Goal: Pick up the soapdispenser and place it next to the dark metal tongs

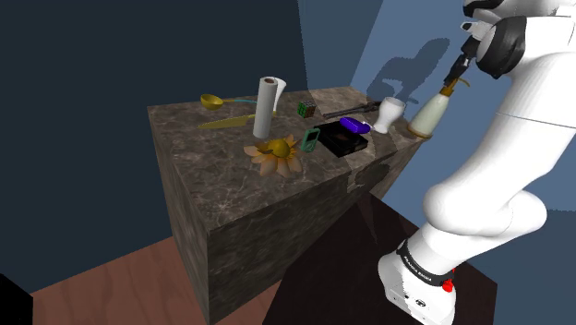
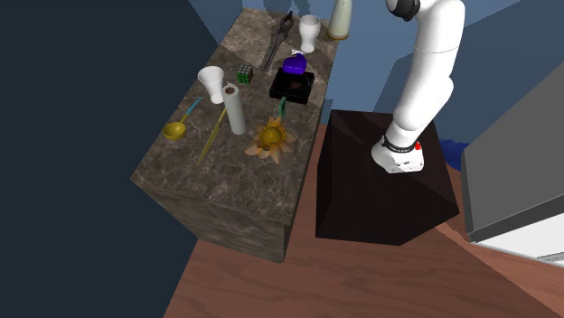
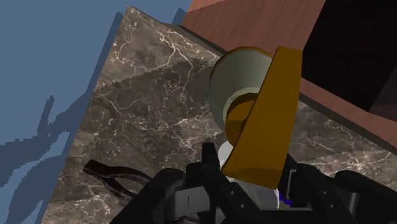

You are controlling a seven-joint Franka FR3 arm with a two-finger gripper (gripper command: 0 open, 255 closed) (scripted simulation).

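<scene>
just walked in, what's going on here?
The robot's hand is at the pump of the cream soap dispenser, which stands at a corner of the counter beside a white cup. The dark tongs lie just beyond the cup. Whether the pump is gripped is unclear.

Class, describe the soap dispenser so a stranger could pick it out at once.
Start at the brown marble counter. At its corner nearest the white robot arm, beside a white goblet-shaped vase, stands the soap dispenser: a cream bottle, the only thing there with an amber pump top.
</scene>
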